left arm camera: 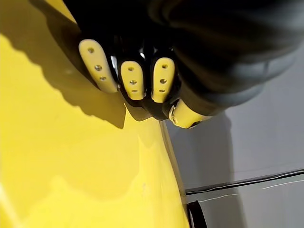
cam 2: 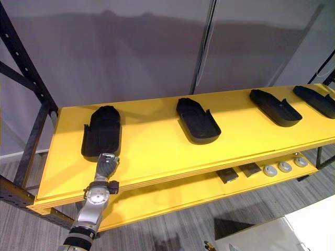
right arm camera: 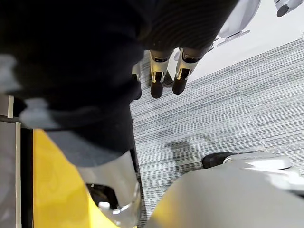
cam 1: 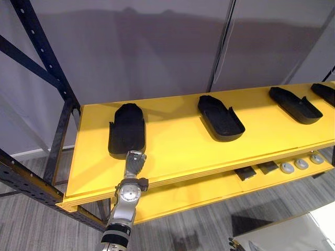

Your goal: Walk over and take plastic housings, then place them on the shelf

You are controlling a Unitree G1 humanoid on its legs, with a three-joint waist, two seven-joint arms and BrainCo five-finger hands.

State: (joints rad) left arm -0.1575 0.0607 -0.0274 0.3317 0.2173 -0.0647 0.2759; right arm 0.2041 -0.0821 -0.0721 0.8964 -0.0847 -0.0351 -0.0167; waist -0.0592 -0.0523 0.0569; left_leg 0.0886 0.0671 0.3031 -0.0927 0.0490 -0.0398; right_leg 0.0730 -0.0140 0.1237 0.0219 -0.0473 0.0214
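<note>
Four matt black plastic housings, shallow boat-shaped shells with raised rims, lie spaced along the smooth yellow shelf board: leftmost housing, second housing, third housing, fourth housing at the frame edge. The eye views put my left hand at the leftmost housing's near end. Its wrist view shows it against dark plastic; I cannot tell if it grips. The right wrist view has my right hand over ribbed grey carpet, fingers straight, holding nothing.
</note>
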